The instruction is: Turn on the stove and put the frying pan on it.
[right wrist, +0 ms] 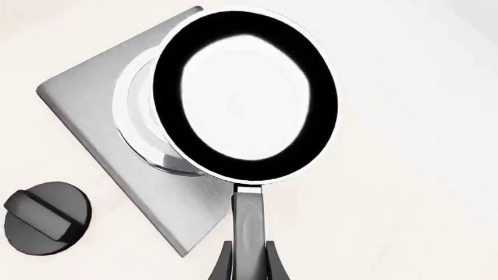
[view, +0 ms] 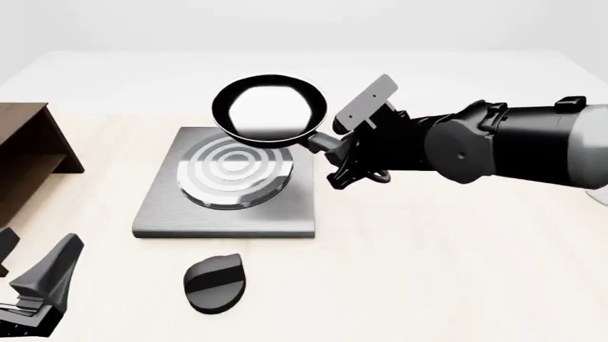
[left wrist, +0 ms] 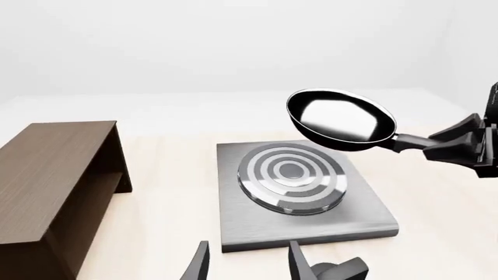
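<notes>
The frying pan (view: 270,108) (left wrist: 342,119) (right wrist: 245,96) hangs tilted in the air over the far right part of the stove (view: 228,206) (left wrist: 311,224) (right wrist: 93,111). My right gripper (view: 332,148) (right wrist: 247,265) (left wrist: 455,149) is shut on the pan's long handle. Below the pan lie the silver burner rings (view: 233,171) (left wrist: 292,175), with a visible gap between them and the pan. The black oval knob (view: 213,283) (right wrist: 46,217) rests on the table in front of the slab. My left gripper (view: 38,274) (left wrist: 249,265) is open and holds nothing, near the table's front left, short of the stove.
A brown wooden cabinet (view: 24,157) (left wrist: 55,175) stands to the left of the stove. The right arm's thick black body (view: 513,146) stretches in from the right, above the table.
</notes>
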